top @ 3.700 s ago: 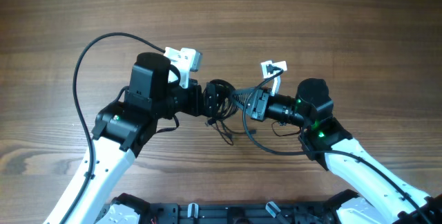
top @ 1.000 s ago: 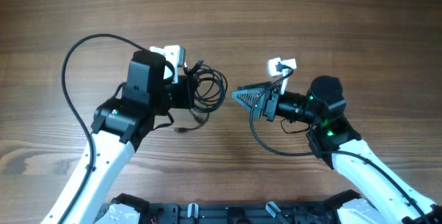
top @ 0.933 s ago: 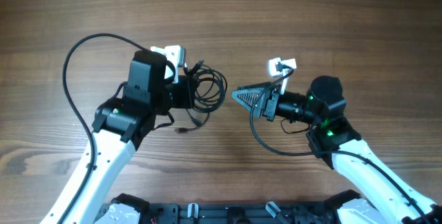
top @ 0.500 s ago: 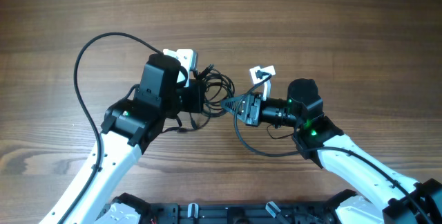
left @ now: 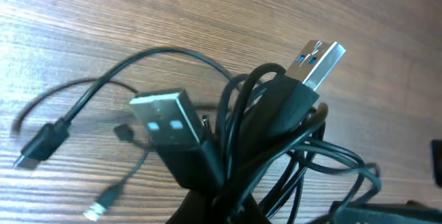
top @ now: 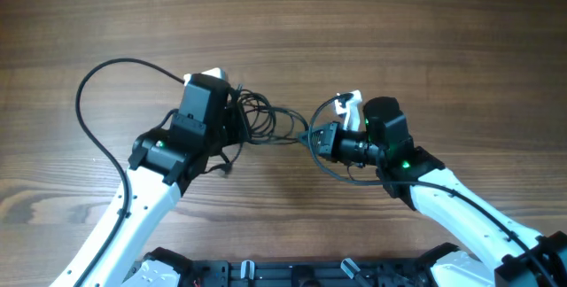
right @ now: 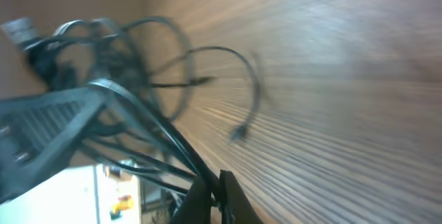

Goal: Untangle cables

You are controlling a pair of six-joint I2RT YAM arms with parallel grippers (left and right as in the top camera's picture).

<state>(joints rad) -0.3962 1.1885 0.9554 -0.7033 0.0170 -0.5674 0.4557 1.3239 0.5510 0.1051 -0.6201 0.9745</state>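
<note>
The cables (top: 259, 114) are a tangle of thin black loops held just above the wooden table, between the two arms. My left gripper (top: 237, 126) is shut on the bundle's left side. In the left wrist view the cables (left: 276, 127) rise from the left gripper (left: 228, 213), with two USB plugs sticking up and small plug ends dangling above the table. My right gripper (top: 310, 136) is shut on a strand at the tangle's right edge. In the right wrist view the right gripper (right: 215, 193) pinches one strand of the cables (right: 138, 113), which are blurred.
The left arm's thick black cable (top: 89, 101) arcs over the table at the left. Another thick cable (top: 332, 167) loops under the right wrist. A black frame (top: 292, 274) runs along the near edge. Bare wooden table (top: 399, 21) lies beyond.
My right gripper moved left to the tangle and shut on a strand. The left gripper closed on the bundle and shifted slightly. A strand now stretches between the two grippers.
</note>
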